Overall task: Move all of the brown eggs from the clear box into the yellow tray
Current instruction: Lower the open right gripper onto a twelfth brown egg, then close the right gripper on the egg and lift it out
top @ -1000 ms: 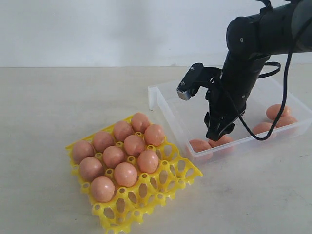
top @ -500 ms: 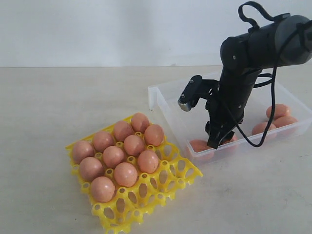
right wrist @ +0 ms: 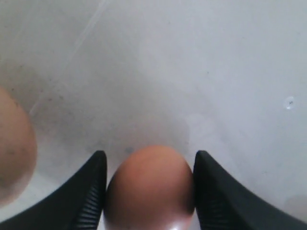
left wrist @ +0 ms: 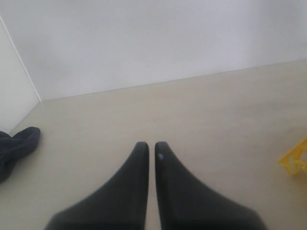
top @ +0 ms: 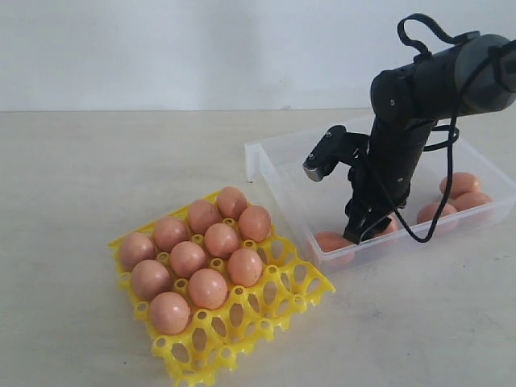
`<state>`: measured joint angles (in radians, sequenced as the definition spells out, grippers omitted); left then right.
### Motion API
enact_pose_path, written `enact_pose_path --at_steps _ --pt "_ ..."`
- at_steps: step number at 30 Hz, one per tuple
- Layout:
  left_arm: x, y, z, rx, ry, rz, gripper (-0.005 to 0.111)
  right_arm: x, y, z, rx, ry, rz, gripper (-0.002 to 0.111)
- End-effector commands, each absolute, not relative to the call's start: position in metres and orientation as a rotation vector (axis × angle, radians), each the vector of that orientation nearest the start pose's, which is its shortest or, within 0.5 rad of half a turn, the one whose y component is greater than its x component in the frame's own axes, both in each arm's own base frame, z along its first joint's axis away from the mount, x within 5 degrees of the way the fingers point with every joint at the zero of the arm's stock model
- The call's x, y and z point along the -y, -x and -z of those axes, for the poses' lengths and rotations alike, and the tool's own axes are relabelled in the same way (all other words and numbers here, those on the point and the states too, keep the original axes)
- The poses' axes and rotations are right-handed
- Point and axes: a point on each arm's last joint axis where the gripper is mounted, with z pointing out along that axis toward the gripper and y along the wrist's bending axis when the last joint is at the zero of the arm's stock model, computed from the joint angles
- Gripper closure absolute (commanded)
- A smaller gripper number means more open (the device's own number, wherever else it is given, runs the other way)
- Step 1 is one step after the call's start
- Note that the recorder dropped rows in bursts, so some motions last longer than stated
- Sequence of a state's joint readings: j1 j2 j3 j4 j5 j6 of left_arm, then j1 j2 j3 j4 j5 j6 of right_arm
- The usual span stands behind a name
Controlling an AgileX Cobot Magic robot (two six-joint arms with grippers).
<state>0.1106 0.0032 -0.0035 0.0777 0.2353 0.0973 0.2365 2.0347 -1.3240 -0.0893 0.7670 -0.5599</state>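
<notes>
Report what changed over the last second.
The right gripper dropped lower into the clear box and shifted slightly right; its fingers now press both sides of a brown egg by the near wall. The yellow tray, its eggs and the box's other eggs stayed put.

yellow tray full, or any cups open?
Not full. The yellow tray holds brown eggs in its left rows; the cups along its right and near edges are empty.
</notes>
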Motion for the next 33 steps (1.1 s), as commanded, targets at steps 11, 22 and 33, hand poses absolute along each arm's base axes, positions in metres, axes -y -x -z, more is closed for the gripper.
enact_pose_path --at_steps 11,22,33 --pt "-0.007 -0.055 -0.192 -1.719 -0.040 -0.218 0.103 -0.082 -0.378 -0.167 -2.823 0.884 0.127 0.108" --pt "-0.007 -0.055 -0.192 -1.719 -0.040 -0.218 0.103 -0.082 -0.374 -0.213 -2.734 0.539 0.057 0.108" --pt "-0.007 -0.055 -0.192 -1.719 -0.040 -0.218 0.103 -0.120 -0.341 -0.251 -2.335 0.203 -0.304 0.108"
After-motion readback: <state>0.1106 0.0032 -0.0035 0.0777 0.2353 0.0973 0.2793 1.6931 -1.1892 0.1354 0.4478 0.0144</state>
